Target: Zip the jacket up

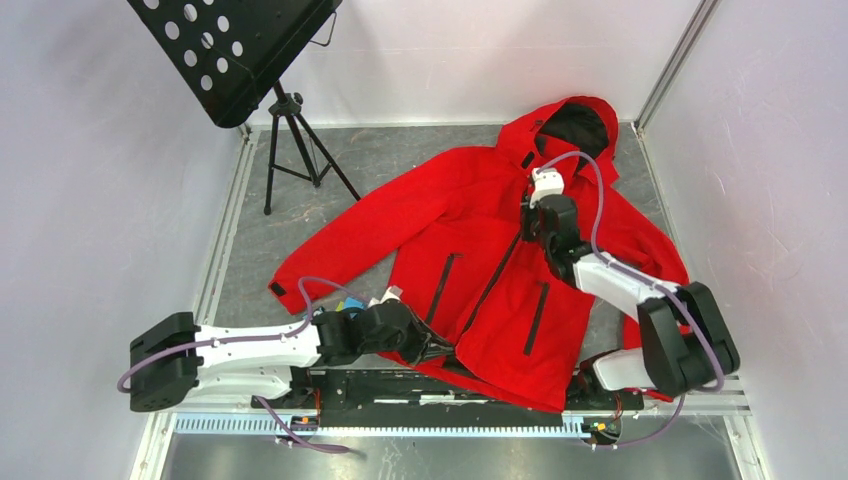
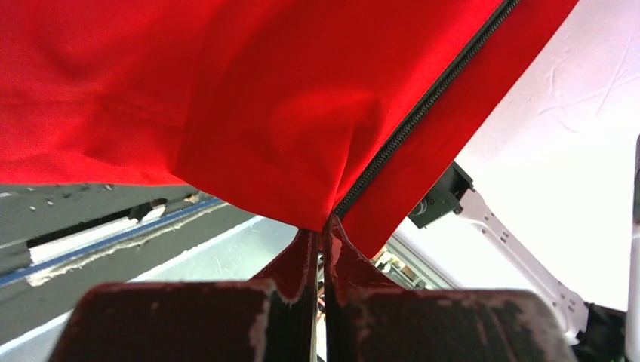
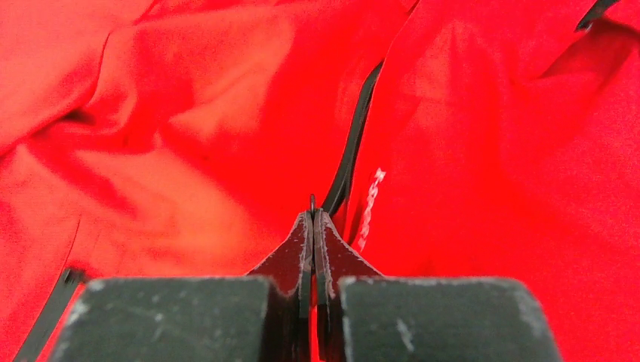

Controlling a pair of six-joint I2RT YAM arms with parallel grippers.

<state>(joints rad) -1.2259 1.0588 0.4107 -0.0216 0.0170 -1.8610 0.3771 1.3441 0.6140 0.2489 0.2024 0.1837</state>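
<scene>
At the near edge of the grey table, the left gripper has its dark, scuffed fingers pressed together on the bottom hem of the large bright red hooded shell jacket, right where the black centre zip ends. The jacket lies front-up across the table, hem towards the arm bases and hood at the far right. The cloth looks thin, light and limp (likely slick too), so I judge it will ripple and bunch rather than push back. The hem needs holding taut while the slider is drawn.

Further up, at the chest, the right gripper is also clamped shut. A thin dark tab pokes out between its tips, probably the zip pull and the proper place to hold, though it is too small to be sure. A small white logo sits just beside it. From above, the arm covers the slider and part of one sleeve. Beyond the black-lined hood, a black perforated music stand is cut off at the top
</scene>
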